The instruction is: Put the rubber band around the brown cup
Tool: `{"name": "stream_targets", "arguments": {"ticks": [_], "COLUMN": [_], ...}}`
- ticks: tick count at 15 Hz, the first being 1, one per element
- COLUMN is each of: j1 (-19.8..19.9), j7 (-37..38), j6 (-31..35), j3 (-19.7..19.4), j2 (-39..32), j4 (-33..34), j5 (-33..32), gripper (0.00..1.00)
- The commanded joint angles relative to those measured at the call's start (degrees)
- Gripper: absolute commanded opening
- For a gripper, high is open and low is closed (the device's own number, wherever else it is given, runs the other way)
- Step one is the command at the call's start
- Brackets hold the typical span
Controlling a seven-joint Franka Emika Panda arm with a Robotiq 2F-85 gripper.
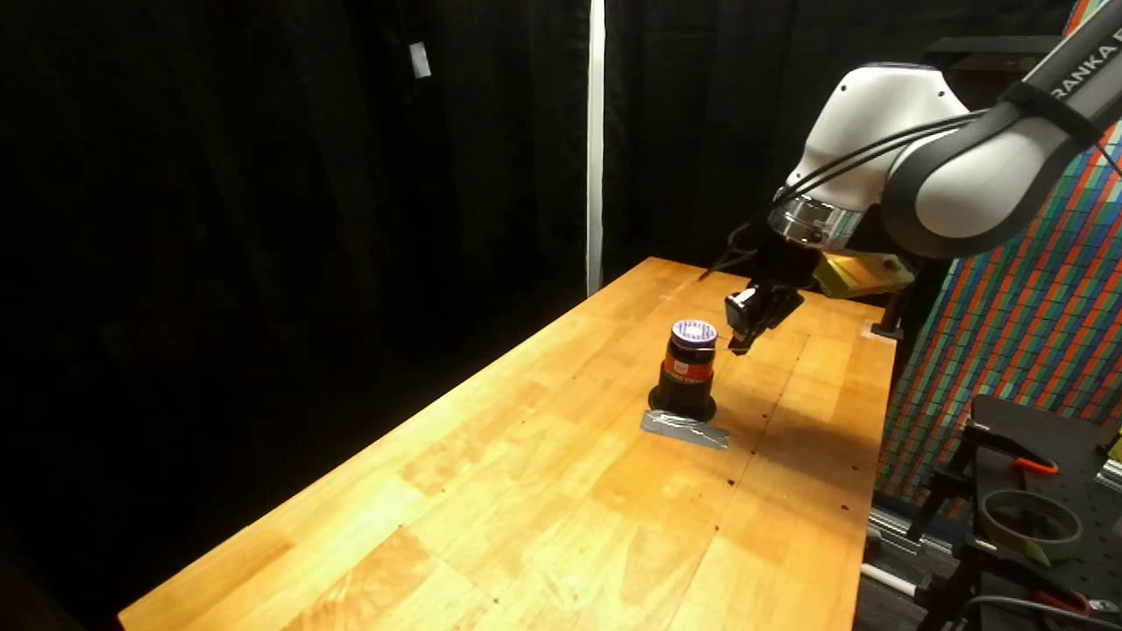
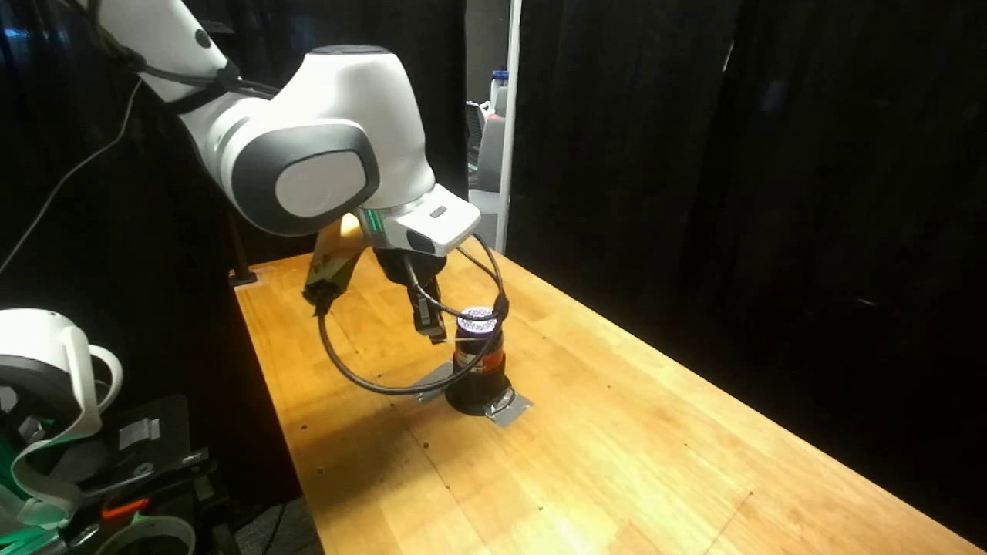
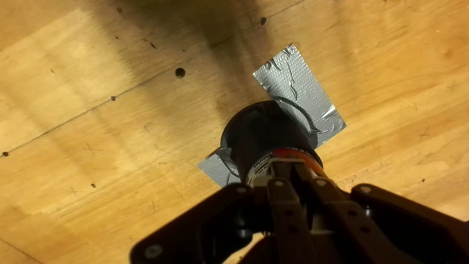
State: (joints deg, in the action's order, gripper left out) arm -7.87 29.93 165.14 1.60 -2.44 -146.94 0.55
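The bench [image 1: 543, 526] is honey-coloured wood with dark spots [image 3: 180, 72] in it. The brown cup [image 1: 690, 370] stands upright there on a flared black foot [image 3: 256, 126]. In the wrist view grey tape [image 3: 304, 91] laps the foot at one o'clock, a second strip [image 3: 215, 170] at eight. In an exterior view a black bracket [image 2: 244, 277] sits at the bench's corner, ten o'clock from the cup.

The dark brown cup [image 1: 687, 372] is striped orange-red.
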Motion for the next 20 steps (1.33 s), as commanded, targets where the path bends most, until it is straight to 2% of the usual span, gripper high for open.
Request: {"name": "stream_targets", "arguments": {"ticks": [1, 3, 4, 5, 9, 14, 16, 17, 19, 20], "j1": [-0.66, 0.70, 1.60, 2.09, 2.75, 0.58, -0.62, -0.73, -0.62, -1.02], "j7": [6.56, 10.87, 11.18, 11.98, 9.95, 4.66, 6.21, 10.13, 18.47, 20.82], "j6": [12.72, 19.45, 21.79, 23.27, 33.30, 36.91, 33.70, 28.70, 17.59, 14.66], "j3": [-0.58, -1.86, -2.25, -2.05, -1.78, -1.91, -1.31, -0.11, 4.33, 7.55], "j2": [5.42, 6.43, 7.24, 3.63, 1.77, -1.50, -0.93, 0.58, 3.39, 3.12], "j4": [-10.11, -13.66, -14.83, -10.28, -10.68, -10.89, -10.90, -10.89, -10.79, -10.65], "j5": [-8.93, -18.54, -21.27, -23.20, -22.41, -18.21, -18.50, -21.26, -27.02, -26.86], "gripper": [0.13, 0.12, 0.10, 0.11, 0.11, 0.11, 0.13, 0.36, 0.39, 0.44]}}
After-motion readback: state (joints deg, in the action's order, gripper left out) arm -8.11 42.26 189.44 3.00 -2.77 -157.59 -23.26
